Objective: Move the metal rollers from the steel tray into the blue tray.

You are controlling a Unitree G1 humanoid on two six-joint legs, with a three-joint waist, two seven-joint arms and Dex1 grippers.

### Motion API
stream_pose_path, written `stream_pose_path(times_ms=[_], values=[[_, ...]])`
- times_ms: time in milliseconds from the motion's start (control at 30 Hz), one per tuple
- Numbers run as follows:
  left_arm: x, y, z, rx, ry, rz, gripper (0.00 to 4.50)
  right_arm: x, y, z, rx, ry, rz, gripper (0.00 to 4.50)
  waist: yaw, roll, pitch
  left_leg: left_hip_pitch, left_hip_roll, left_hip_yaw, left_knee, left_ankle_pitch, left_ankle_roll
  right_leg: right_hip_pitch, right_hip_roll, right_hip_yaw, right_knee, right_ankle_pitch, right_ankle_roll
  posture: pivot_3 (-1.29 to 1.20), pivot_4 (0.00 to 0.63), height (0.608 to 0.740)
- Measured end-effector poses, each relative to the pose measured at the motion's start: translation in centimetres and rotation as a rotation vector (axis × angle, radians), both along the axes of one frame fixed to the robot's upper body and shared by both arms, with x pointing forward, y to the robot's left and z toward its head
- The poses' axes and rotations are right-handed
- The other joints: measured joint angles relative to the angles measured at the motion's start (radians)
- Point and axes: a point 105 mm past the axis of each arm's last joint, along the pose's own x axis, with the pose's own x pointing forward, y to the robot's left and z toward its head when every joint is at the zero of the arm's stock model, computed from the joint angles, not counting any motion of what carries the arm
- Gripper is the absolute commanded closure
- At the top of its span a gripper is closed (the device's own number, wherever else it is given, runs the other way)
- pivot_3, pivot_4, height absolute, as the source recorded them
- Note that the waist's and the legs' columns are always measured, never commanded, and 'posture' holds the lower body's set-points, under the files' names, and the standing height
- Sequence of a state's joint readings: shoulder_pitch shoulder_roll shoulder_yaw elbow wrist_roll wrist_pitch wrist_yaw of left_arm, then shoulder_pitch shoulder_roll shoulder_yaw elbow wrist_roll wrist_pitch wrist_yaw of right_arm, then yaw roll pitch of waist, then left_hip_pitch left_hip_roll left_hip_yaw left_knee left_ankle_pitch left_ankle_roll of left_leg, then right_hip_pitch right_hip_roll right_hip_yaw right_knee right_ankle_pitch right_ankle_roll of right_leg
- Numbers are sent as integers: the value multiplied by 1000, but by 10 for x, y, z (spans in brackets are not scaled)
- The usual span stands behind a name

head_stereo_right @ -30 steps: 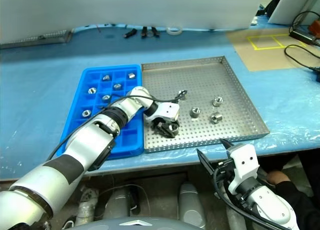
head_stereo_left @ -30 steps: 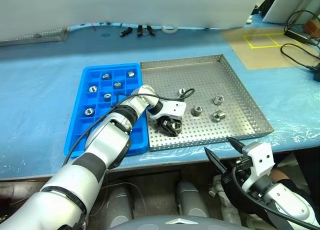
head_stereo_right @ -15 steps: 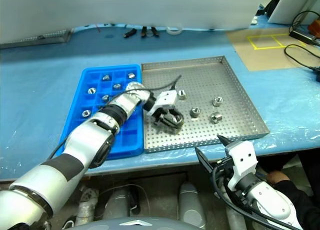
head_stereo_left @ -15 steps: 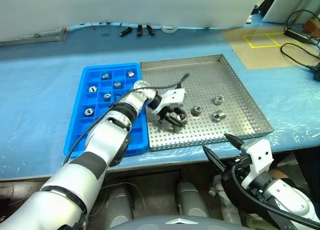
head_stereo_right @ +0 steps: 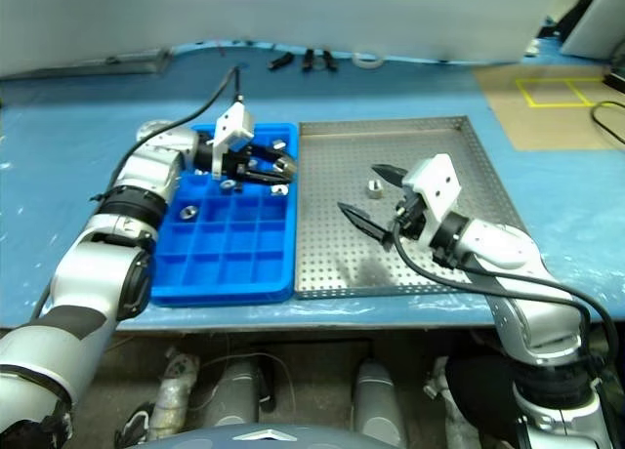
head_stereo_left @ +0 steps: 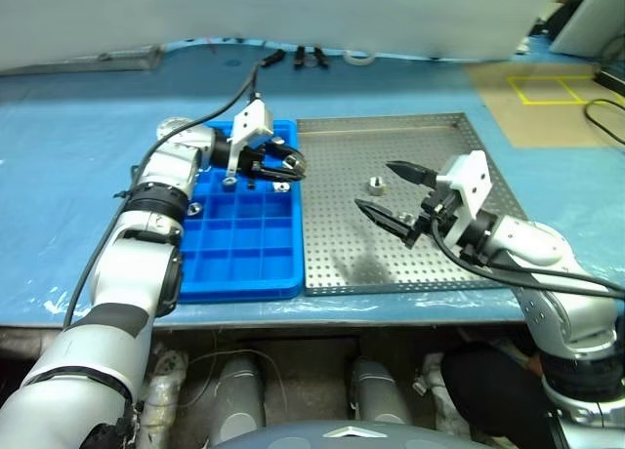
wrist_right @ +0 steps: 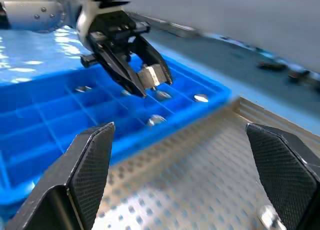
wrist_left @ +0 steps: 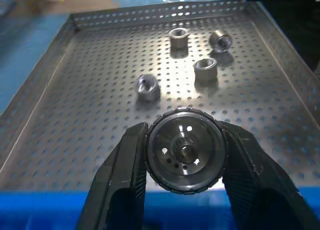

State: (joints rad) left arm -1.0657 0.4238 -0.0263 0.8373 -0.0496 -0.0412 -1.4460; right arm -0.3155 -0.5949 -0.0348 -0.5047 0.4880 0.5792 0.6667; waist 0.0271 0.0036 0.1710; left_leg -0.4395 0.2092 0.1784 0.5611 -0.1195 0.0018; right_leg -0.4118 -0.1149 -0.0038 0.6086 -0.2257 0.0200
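Workshop: blue-covered bench, perforated steel tray.

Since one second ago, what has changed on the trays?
The left gripper, jaws shut on a metal roller, lifted it from the steel tray and carried it over the blue tray. The right gripper, open, rose over the steel tray. Both trays stayed.

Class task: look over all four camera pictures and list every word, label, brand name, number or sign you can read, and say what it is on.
None: no readable text anywhere.
Blue tray: plain, no lettering.
Steel tray: only punched holes.
Roller in the left gripper: no marking that can be read.
Yellow tape lines on the far board: a floor marking, not writing.
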Motion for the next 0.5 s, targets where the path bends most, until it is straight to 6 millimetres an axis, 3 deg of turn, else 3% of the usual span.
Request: stream_pose_path(times_ms=[233,400,500], values=[[-28,64,-12,-30,27,255,2808,25,39,4,8,28,178,57,81,1,0,-2,1,-2,-1,-1,-6,0,-2,-8,2,-2,-3,204,150,740],[-55,83,-7,-132,79,371,2808,26,58,-4,0,53,288,57,131,1,0,-3,1,-4,0,1,-9,0,-3,-11,6,-2,-3,284,150,740],[-73,93,-20,-125,127,426,2808,24,63,-6,-5,64,335,57,137,1,0,-2,1,-5,-1,3,-12,0,-5,-10,8,-3,-3,304,150,740]])
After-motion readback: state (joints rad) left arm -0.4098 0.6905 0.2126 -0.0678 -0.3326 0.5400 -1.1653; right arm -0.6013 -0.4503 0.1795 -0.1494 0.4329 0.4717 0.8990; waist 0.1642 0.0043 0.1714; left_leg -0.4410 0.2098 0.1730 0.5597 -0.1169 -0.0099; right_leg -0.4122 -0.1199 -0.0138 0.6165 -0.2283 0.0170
